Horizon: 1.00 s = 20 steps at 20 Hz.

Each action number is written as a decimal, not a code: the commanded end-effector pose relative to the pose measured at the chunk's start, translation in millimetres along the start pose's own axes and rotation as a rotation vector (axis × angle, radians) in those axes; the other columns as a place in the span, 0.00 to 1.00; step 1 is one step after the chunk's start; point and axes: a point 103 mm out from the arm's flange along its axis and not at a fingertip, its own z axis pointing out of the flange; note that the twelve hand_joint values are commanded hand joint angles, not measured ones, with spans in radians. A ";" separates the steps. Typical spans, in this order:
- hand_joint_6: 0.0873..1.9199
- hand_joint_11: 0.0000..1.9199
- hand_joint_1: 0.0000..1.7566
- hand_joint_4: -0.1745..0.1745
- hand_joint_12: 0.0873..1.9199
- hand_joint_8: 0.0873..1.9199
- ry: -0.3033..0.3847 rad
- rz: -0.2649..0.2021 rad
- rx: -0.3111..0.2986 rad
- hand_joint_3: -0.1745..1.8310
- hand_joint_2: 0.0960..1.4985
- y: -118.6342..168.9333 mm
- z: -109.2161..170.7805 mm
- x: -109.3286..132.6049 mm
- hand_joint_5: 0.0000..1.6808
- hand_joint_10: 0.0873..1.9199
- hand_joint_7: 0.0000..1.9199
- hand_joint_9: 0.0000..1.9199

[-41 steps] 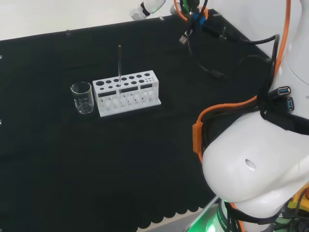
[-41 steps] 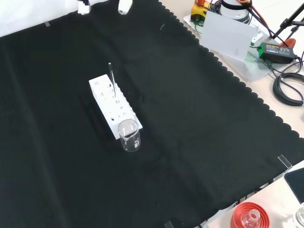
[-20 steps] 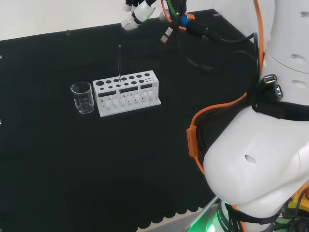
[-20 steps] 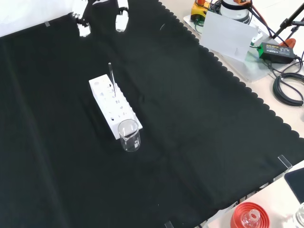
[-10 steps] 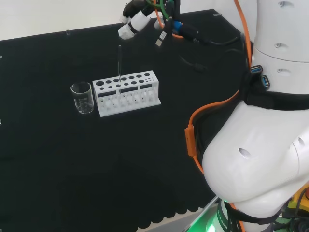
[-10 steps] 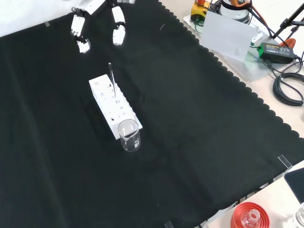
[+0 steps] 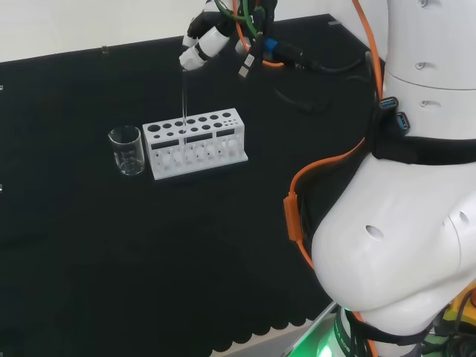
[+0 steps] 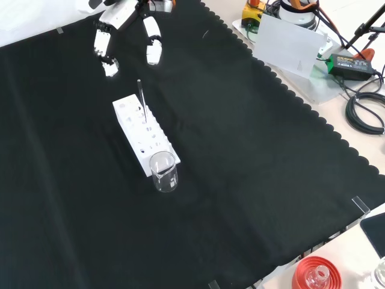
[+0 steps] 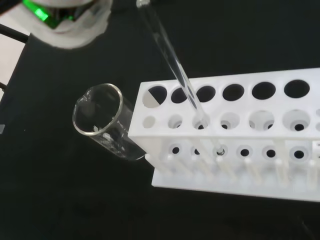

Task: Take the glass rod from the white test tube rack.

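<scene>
One glass rod (image 7: 183, 100) stands upright in the white test tube rack (image 7: 195, 142), seated in a hole of the front row toward the rack's left end as the head view shows it. In the wrist view the rod (image 9: 172, 62) passes down through the third hole from the beaker end and its lower tip sits in the tier below.

Rack sits on the black cloth (image 7: 111, 245), roughly mid-bench. In the front view the rack (image 8: 142, 133) runs diagonally, with the rod (image 8: 141, 98) rising from its upper half.

A clear glass beaker (image 7: 126, 150) stands upright just beside the rack's left end in the head view, apart from it by a narrow gap. Front view: beaker (image 8: 163, 171) sits at the rack's lower end. Wrist view: beaker (image 9: 106, 123) looks empty.

The hand (image 7: 199, 44) hangs above the rod's top end in the head view, fingertips pointing down toward it, close but contact cannot be judged from there. In the front view the hand (image 8: 123, 24) is spread, fingers (image 8: 107, 51) and thumb straight and parted, holding nothing, and clear of the rod's tip, which lies below the gap between them.

Rod untouched, still in the rack.

A red ribbed ring stand (image 8: 316, 272) with a glass piece on it sits off the cloth at the front view's lower right.
</scene>
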 end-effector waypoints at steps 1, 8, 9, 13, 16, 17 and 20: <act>0.26 0.28 0.42 0.25 0.70 0.45 0.009 0.001 0.023 0.35 0.30 0.8 10.3 0.1 0.27 0.42 0.22 0.34; 0.27 0.28 0.40 0.23 0.70 0.46 0.001 0.010 0.060 0.34 0.31 -2.7 26.0 7.5 0.26 0.42 0.22 0.35; 0.27 0.28 0.40 0.23 0.70 0.46 -0.003 0.012 0.064 0.33 0.32 -3.8 27.9 9.7 0.26 0.42 0.22 0.35; 0.27 0.28 0.40 0.22 0.70 0.46 -0.008 0.007 0.070 0.33 0.32 -7.0 33.4 16.2 0.26 0.42 0.22 0.35; 0.27 0.28 0.40 0.22 0.70 0.46 -0.008 0.004 0.069 0.33 0.32 -7.8 37.0 20.2 0.26 0.42 0.23 0.35; 0.27 0.28 0.40 0.21 0.70 0.46 -0.008 0.002 0.070 0.33 0.32 -7.7 38.2 21.5 0.26 0.42 0.23 0.35; 0.28 0.29 0.41 0.20 0.70 0.46 0.002 -0.005 0.064 0.33 0.33 -7.1 41.5 25.7 0.27 0.42 0.24 0.36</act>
